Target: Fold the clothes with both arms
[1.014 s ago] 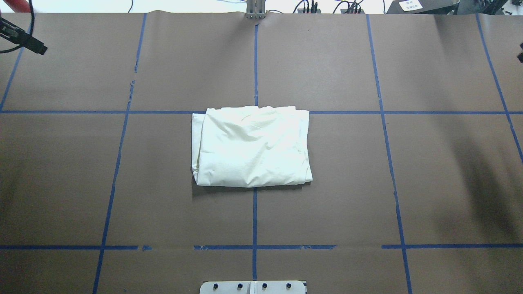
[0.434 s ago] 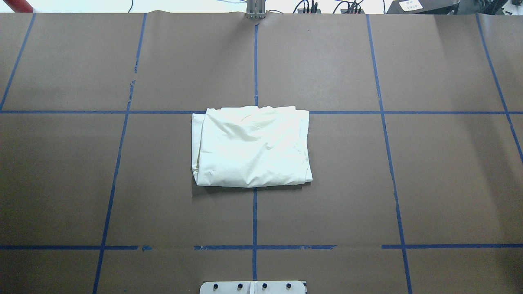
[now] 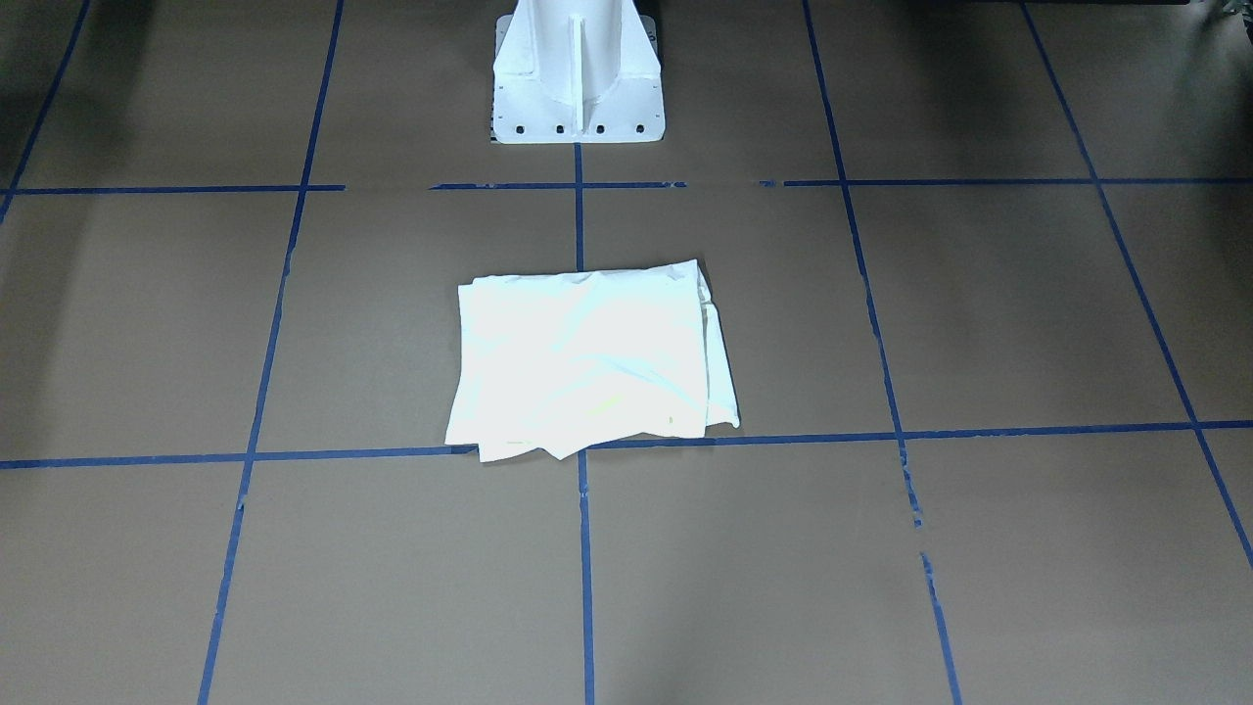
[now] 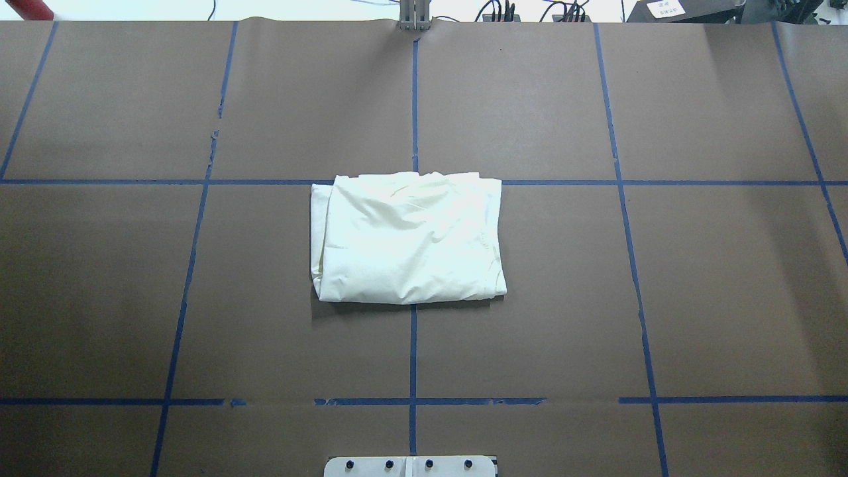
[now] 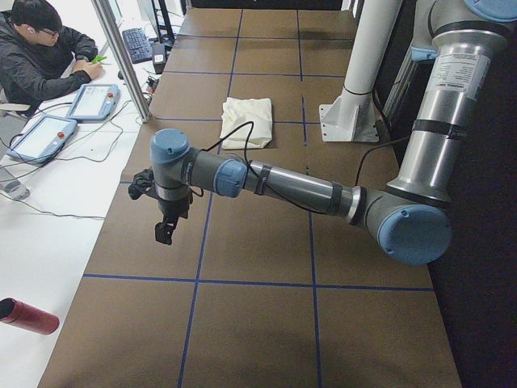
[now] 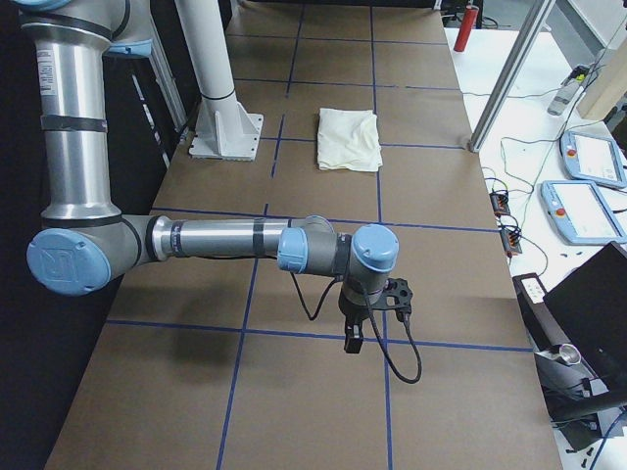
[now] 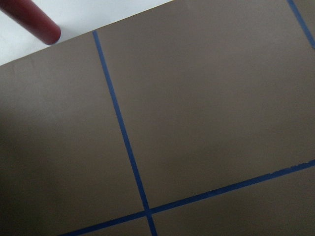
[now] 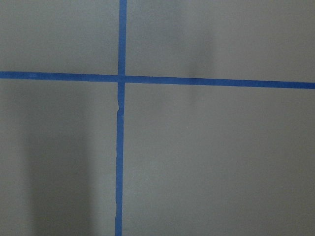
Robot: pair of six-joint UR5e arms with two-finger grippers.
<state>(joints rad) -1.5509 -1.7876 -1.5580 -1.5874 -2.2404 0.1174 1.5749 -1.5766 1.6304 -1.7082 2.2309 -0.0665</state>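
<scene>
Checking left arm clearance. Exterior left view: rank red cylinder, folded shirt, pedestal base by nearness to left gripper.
From the left gripper:
1. red cylinder, view's lower left, toward the camera.
2. folded shirt, farther along, centre.
3. white pedestal base, robot's side.

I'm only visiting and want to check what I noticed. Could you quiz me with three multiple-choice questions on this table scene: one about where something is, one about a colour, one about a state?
1. Where does the shirt lie on the table?
A) at a corner
B) near the middle
C) hanging over an edge

2. What colour are the tape lines?
A) red
B) yellow
C) blue

3. What state is the shirt in?
A) folded into a rectangle
B) spread flat, sleeves out
C) rolled into a ball

Answers:
1 B: the overhead view shows it lying across the centre line.
2 C: every line of the grid is blue.
3 A: stacked layers show at its edges and no sleeve sticks out.
</scene>
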